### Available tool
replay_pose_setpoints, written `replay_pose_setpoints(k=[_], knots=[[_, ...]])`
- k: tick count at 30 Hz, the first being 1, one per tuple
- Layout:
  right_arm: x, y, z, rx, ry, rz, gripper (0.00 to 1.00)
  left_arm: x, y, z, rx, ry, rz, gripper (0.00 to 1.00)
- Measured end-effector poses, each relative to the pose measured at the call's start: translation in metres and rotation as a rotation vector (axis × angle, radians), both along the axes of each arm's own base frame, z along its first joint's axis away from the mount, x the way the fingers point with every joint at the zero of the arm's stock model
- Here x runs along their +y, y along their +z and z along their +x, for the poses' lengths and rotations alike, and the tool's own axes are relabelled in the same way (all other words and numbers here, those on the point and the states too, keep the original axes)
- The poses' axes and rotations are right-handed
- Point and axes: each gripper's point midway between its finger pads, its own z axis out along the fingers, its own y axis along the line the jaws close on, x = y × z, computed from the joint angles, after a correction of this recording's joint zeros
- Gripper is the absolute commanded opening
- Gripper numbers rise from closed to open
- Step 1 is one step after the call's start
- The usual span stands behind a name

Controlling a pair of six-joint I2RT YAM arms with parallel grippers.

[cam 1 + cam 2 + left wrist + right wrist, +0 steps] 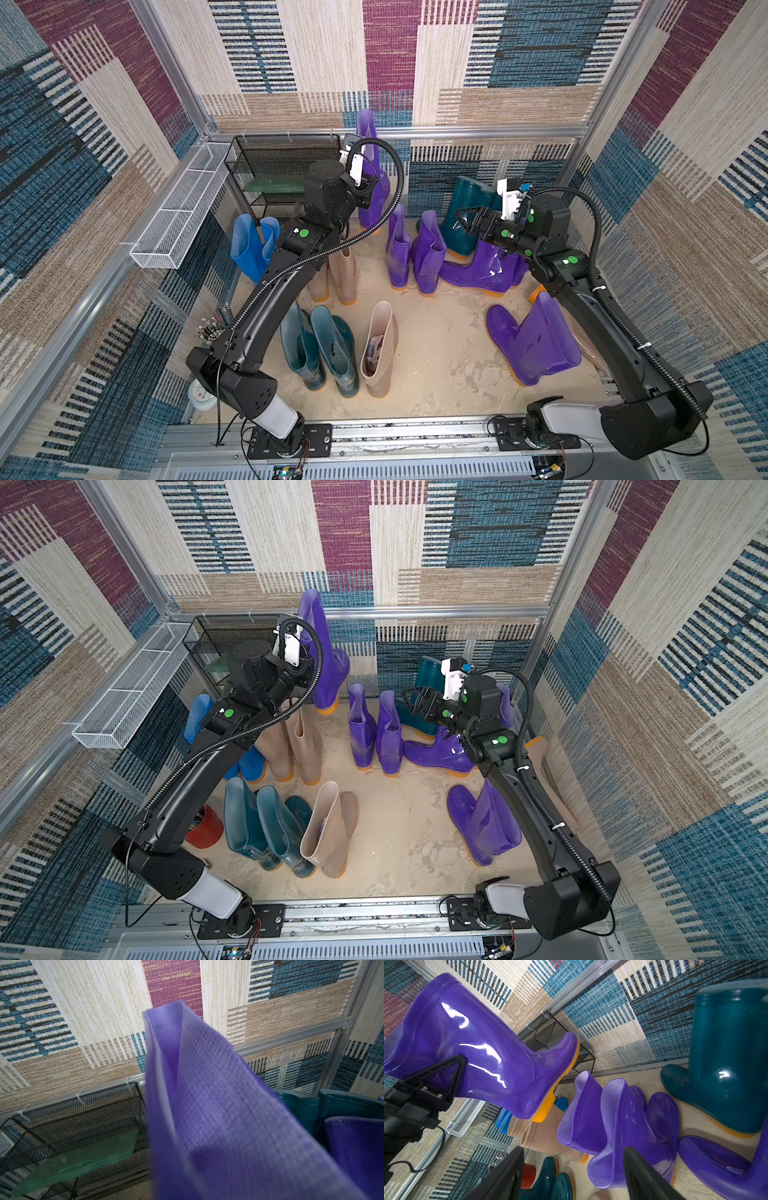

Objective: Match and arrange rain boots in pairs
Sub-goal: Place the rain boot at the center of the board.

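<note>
The left claw (pixel 457 1060) is pinching the shaft of a tall purple boot (pixel 483 1043). The boot is glossy rubber with an orange sole and a woven-textured lining, and it is held tilted just right of the black mesh rack (pixel 286 166). Farther right of the rack, the right claw (pixel 465 220) stands spread and empty. It is near two short purple boots (pixel 399 249), which stand upright on the mottled beige surface (pixel 436 345).

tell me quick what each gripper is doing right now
left gripper: shut on the tall purple boot
right gripper: open, holding nothing
</note>
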Motion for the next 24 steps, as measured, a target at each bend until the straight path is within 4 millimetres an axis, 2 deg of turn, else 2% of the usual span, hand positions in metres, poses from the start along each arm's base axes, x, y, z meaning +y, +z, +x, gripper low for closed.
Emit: replay_pose_setpoints(k=[10, 14, 16, 19, 24], knots=[[-0.002, -0.002, 0.0, 0.001, -0.002, -0.005, 0.78, 0.001, -0.038, 0.023, 0.071, 0.04, 0.023, 0.0], [-0.002, -0.013, 0.0, 0.02, 0.003, -0.008, 0.78, -0.003, -0.052, 0.034, 0.089, 0.046, -0.005, 0.0], [0.0, -0.019, -0.001, 0.034, 0.011, -0.009, 0.78, -0.006, -0.068, 0.038, 0.119, 0.046, -0.012, 0.0], [0.001, -0.027, 0.0, 0.048, 0.02, -0.01, 0.78, -0.008, -0.104, 0.043, 0.187, 0.054, -0.003, 0.0], [0.003, -0.036, -0.002, 0.066, 0.034, -0.01, 0.78, -0.004, -0.156, 0.045, 0.283, 0.101, -0.016, 0.0]])
